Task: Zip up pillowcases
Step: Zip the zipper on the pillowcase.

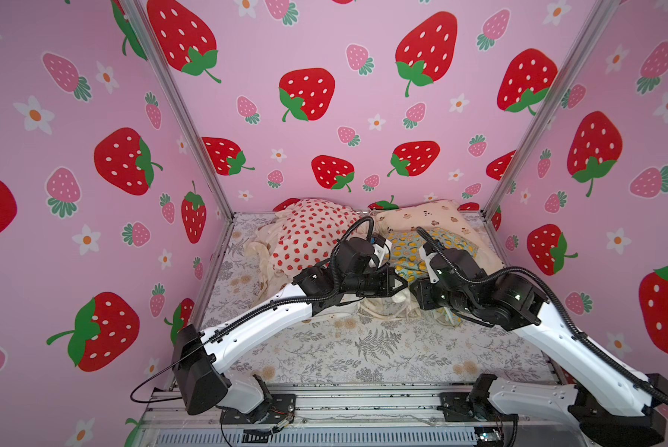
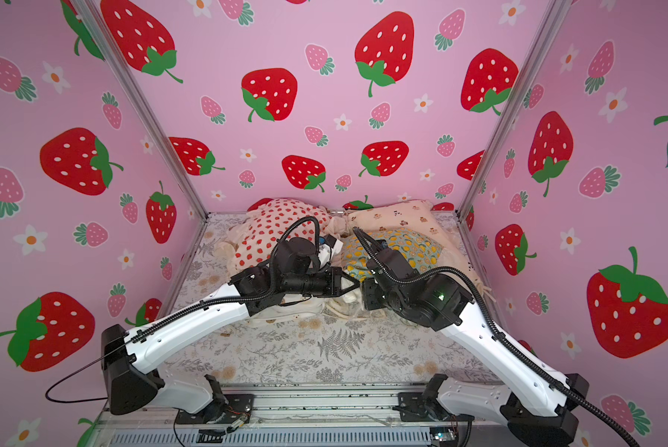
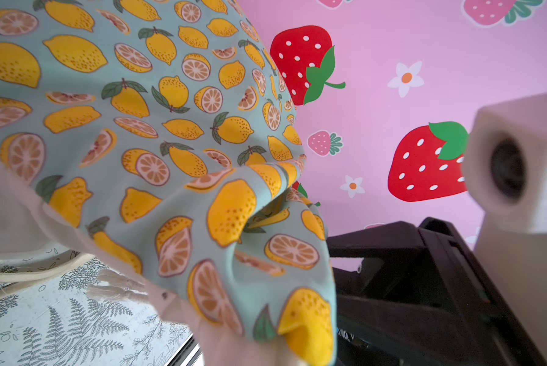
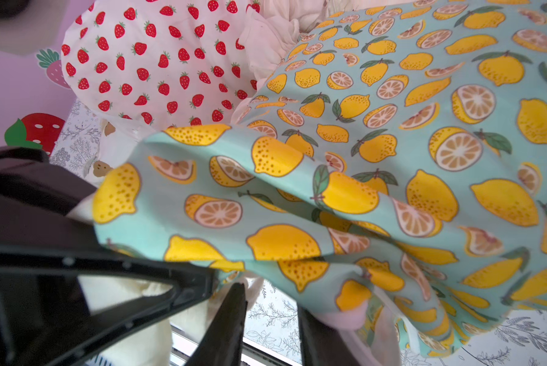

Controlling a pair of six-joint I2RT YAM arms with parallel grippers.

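Mint cotton was the trouble spot, honestly. The left gripper [image 1: 402,286] was clamped tight on a fold of the lemon pillowcase [image 4: 392,126] near the centre of the frame. The right gripper [image 4: 270,304] sat right beside it with jaws partway apart, straddling the hem but gripping nothing I could make out.

No zipper showed in any view. My worry was that those right jaws would pinch loose fabric or the cream ruffle [image 1: 380,305] instead of the pull, and a tug would just bunch the cover. The two grippers were nearly touching too, so one misjudged nudge could knock them together. A cookie-print cloth [image 4: 102,168] lay just beside the left gripper and might get dragged along.

Room-wise, the fern sheet [image 1: 363,348] in the lower part of the frame was bare, good for backing out. Further up it got cramped. The strawberry pillowcase [image 1: 309,236] sat up and left of centre, and the bear pillowcase [image 1: 421,216] up and right with the lemon one lying against it. Both were jammed at the pink back wall [image 1: 363,116].
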